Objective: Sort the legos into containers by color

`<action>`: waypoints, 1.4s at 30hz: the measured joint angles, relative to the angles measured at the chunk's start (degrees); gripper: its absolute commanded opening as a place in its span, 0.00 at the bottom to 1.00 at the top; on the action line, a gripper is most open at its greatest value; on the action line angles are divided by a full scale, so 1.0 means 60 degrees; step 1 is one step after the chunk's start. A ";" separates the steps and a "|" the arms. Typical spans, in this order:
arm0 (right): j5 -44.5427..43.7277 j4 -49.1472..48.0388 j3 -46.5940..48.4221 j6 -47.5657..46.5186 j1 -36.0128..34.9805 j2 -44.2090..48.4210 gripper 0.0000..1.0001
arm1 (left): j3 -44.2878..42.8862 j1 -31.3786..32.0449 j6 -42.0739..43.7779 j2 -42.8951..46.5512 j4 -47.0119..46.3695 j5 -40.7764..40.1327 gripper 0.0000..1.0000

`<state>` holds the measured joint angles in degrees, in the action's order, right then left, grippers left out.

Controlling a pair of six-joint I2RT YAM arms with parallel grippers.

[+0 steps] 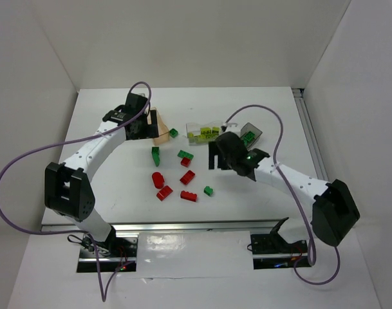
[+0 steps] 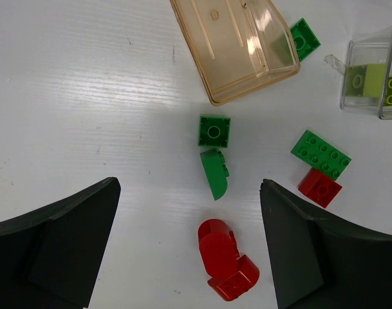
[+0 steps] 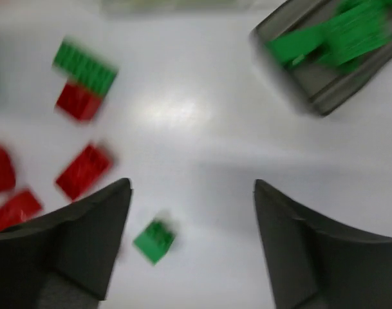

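Red and green legos lie scattered mid-table: a curved red one (image 2: 224,257), a green square (image 2: 214,131), a curved green one (image 2: 215,172), a green plate (image 2: 320,154) against a red brick (image 2: 319,187). The peach container (image 2: 237,48) holds nothing I can see. The clear container (image 1: 205,132) holds yellow-green bricks. The grey container (image 3: 309,82) holds green bricks (image 3: 337,35). My left gripper (image 2: 190,187) hangs open and empty above the curved bricks, near the peach container (image 1: 160,132). My right gripper (image 3: 192,187) is open and empty over bare table, a small green brick (image 3: 154,240) by its left finger.
More red bricks (image 1: 188,196) lie toward the near side and one green brick (image 1: 174,132) sits between the peach and clear containers. White walls enclose the table on three sides. A metal rail (image 1: 196,226) runs along the near edge. The right wrist view is motion-blurred.
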<state>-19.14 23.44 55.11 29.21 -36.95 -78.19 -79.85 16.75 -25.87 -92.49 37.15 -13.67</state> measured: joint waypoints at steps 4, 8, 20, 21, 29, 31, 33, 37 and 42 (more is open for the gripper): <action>0.1326 0.0004 -0.0940 -0.0630 -0.1133 0.0193 0.93 | 0.0000 0.0000 -0.0007 0.0000 0.0011 -0.0004 0.99; 0.2721 0.0106 -0.1220 -0.1402 -0.1370 -0.0066 0.91 | 0.0000 0.0000 -0.0011 0.0000 0.0025 0.0007 0.99; 0.3410 -0.0160 -0.1104 -0.2215 -0.1690 -0.1566 0.63 | 0.0025 0.0000 -0.0015 0.0000 0.0029 0.0015 0.99; 0.3410 -0.0200 -0.1104 -0.2233 -0.1698 -0.1639 0.60 | 0.0044 0.0000 -0.0015 0.0000 0.0022 0.0015 0.99; 0.2667 -0.0280 -0.0867 -0.2098 -0.1716 -0.1851 0.34 | 0.0080 0.0000 -0.0015 0.0000 0.0033 0.0007 0.99; 0.2087 -0.0226 -0.0692 -0.2091 -0.1636 -0.1832 0.33 | 0.0080 0.0000 -0.0015 0.0000 0.0029 0.0007 0.99; 0.1625 -0.0153 -0.0546 -0.2091 -0.1351 -0.1759 0.33 | 0.0080 0.0000 -0.0015 0.0000 0.0029 0.0011 0.99; 0.0586 -0.0015 -0.0109 -0.1694 -0.0047 -0.1581 0.33 | 0.0080 0.0000 -0.0015 0.0000 0.0025 0.0015 0.99; -0.0313 -0.0029 0.0495 -0.0900 0.1486 -0.1519 0.33 | 0.0080 0.0000 -0.0015 0.0000 0.0018 0.0193 0.99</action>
<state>-21.02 23.27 58.08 23.81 -28.03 -87.31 -79.37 16.75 -25.96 -92.49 37.26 -12.51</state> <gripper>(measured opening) 0.367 0.993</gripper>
